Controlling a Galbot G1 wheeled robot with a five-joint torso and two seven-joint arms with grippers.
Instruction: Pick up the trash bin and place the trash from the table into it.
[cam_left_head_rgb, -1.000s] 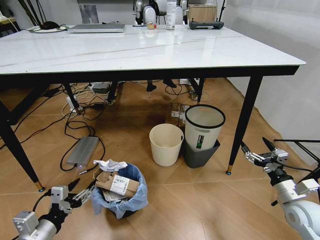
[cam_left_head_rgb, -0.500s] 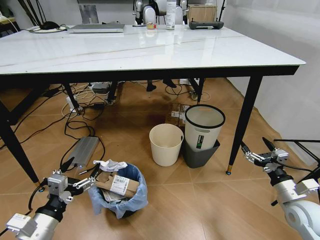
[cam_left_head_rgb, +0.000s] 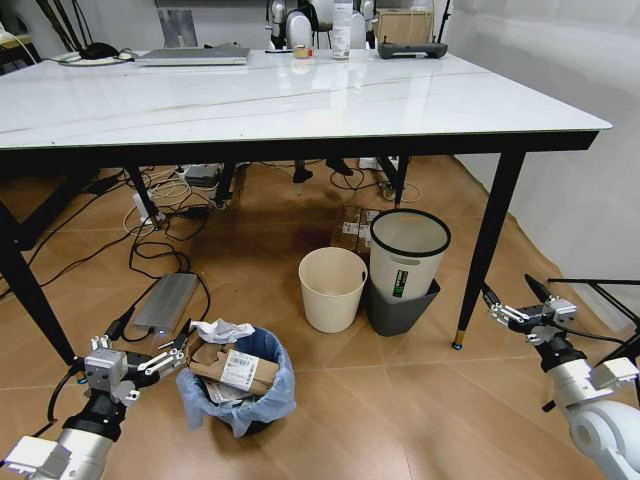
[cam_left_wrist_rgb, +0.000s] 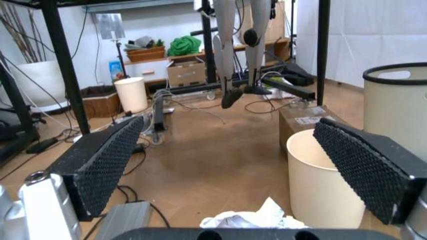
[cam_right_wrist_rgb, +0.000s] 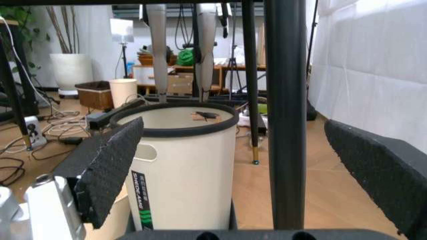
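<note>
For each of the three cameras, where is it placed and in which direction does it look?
Head view: high on the robot, looking down at the table, the trash bin and both open claws, left claw and right claw.
Left wrist view: low, looking between its fingers over crumpled paper towards the cream bin.
Right wrist view: low, facing a table leg and the black-rimmed bin.
Shared: head and left wrist views both show the cream bin.

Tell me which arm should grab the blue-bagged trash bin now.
Left, most likely. The left hand sits open just beside the trash bin on the floor, fingers pointing at it. The right hand is open too, but far off near the table leg.
</note>
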